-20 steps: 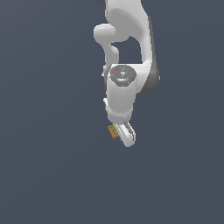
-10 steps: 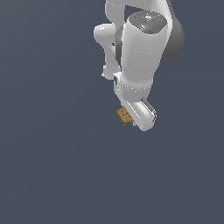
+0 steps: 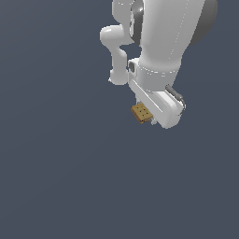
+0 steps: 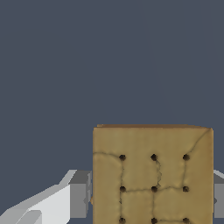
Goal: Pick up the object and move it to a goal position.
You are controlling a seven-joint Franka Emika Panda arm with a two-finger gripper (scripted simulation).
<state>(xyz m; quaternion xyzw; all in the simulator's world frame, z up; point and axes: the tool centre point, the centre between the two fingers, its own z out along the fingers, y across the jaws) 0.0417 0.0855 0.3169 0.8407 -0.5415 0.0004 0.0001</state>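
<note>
The end effector (image 3: 148, 116) is pinching the tan-brown block (image 3: 141, 112) — in the wrist view the block (image 4: 152, 175) sits between its grey pads (image 4: 79, 194), one pressed against each side. The face shows dark dots joined by faint crack-like lines. In the exterior view the block pokes out from under the white hand, against a plain dark blue-grey background.

Flat, even render lighting (no cast shadows), slightly soft edges.
</note>
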